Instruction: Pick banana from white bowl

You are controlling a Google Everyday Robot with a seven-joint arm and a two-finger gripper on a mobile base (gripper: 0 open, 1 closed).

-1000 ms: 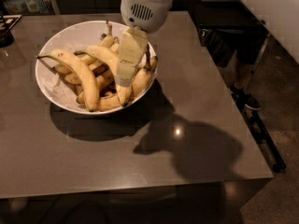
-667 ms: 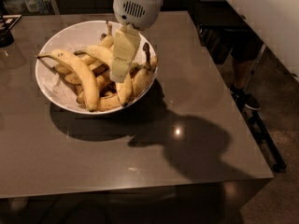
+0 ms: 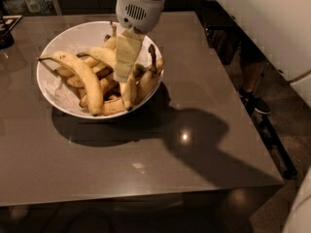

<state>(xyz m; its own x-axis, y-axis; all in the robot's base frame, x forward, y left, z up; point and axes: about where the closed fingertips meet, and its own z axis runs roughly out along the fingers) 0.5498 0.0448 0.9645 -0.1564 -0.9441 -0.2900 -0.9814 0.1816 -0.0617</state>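
Note:
The white bowl (image 3: 58, 89) sits on the far left part of the grey table and holds several bananas. A thick, curved plain yellow banana (image 3: 103, 55) lies across the middle of the pile, and its right part is hidden behind my gripper. A long banana with a thin pointed stem (image 3: 80, 74) lies to its left. A smaller banana with a dark upright stem (image 3: 149, 76) leans on the right rim. My gripper (image 3: 121, 76) hangs from its white wrist (image 3: 138, 6) and reaches down into the pile at the bowl's middle right, at the curved banana.
The grey table (image 3: 146, 169) stretches in front of and to the right of the bowl. A dark object (image 3: 5, 35) sits at its far left edge. My white arm (image 3: 272, 28) fills the upper right. A shoe (image 3: 255, 103) and dark legs stand on the floor to the right.
My gripper has shifted a little to the left over the bowl and sits deeper among the bananas. The bananas have not visibly moved.

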